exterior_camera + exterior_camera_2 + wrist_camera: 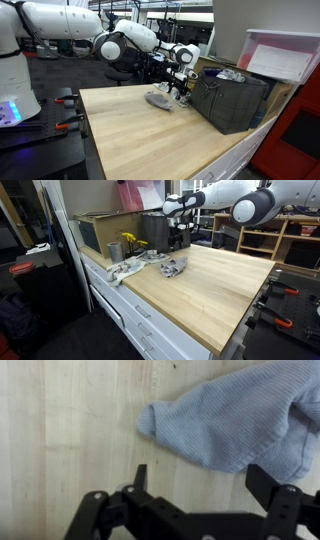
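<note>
We see claw (197, 482) spread wide at frame bottom, gripping nothing; grey cloth (235, 415) upper right, lying flat on wooden table (60, 430)

Open passage is offered across the bare wooden tabletop (140, 140) (its wide near half); one side is blocked by a dark crate (232, 100), a grey cloth (158, 99) lying near.

I hold my 1 arm (135, 35) stretched out level, wrist (182, 55) bent so the gripper (180, 92) points straight down. In the wrist view its 2 fingers (139, 478) enter from 6 o'clock, spread wide apart.
</note>
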### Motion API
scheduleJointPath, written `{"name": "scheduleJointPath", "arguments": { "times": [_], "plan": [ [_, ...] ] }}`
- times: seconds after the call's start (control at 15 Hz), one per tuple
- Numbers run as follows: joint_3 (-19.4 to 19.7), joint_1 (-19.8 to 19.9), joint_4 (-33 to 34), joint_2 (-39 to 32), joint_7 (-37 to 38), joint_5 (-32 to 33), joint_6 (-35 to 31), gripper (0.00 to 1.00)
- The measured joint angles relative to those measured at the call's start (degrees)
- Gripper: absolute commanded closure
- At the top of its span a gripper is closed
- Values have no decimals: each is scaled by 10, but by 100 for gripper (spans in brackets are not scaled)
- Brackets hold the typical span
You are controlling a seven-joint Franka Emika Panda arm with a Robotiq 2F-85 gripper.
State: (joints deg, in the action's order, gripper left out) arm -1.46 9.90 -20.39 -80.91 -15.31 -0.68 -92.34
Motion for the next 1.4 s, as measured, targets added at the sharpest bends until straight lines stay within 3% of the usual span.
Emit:
{"name": "scheduleJointPath", "arguments": {
  "times": [0.6, 1.13, 1.2, 1.27, 1.4],
  "plan": [
    [-85, -6, -4, 11, -64, -76, 16, 0],
    [-62, -48, -9, -5, 30, -61, 112, 0],
    [-56, -55, -9, -8, 47, -56, 121, 25],
    [-51, -62, -9, -12, 61, -51, 129, 28],
    [-38, -76, -10, -19, 92, -39, 141, 44]
  ]
}}
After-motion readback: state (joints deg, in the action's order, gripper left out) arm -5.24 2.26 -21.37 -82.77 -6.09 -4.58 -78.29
